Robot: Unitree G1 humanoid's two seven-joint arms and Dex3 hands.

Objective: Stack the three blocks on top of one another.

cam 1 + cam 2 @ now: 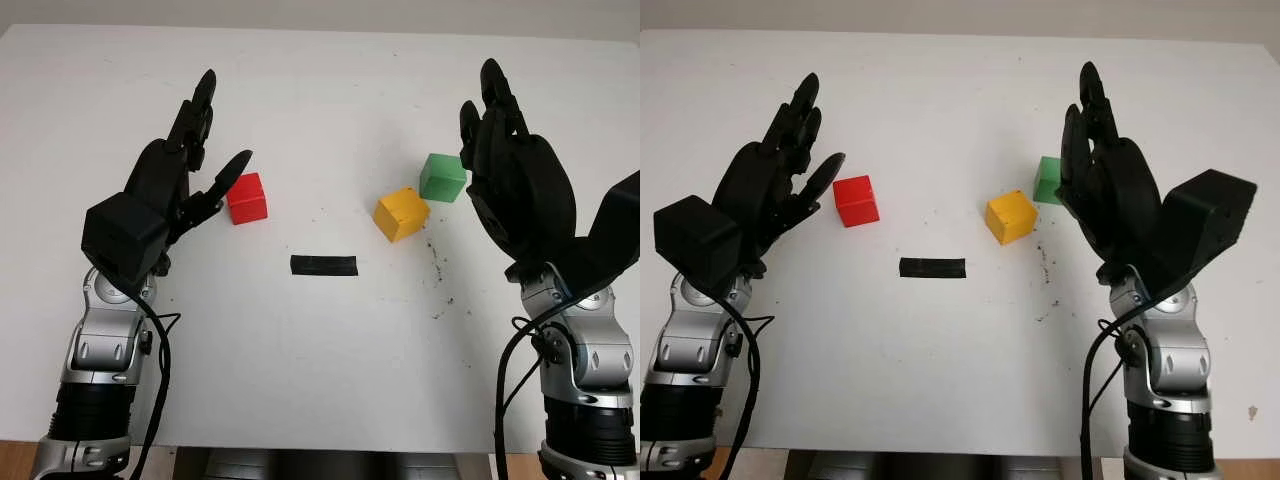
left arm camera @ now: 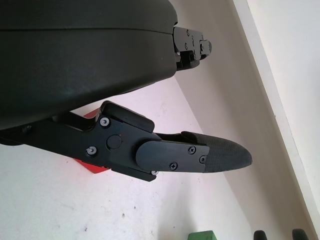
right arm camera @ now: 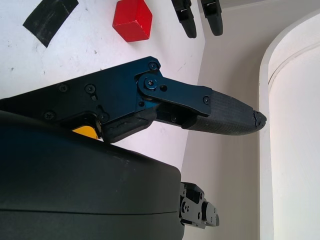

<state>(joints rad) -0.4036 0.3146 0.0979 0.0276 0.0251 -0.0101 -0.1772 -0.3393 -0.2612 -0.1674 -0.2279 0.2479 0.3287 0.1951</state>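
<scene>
Left hand (image 1: 185, 160) open beside red block (image 1: 246, 198); right hand (image 1: 510, 165) open by green block (image 1: 442, 177).

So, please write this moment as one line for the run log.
stack: not begun | red block, yellow block, green block: on table, unstacked | left robot hand: open beside red | right robot hand: open beside green

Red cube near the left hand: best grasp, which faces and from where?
Judgement: pinch the small red cube across its two opposite side faces, coming down from above with the open left hand just beside it. It sits flat on the white table, slightly rotated, apart from the other blocks, so every side is free.
</scene>
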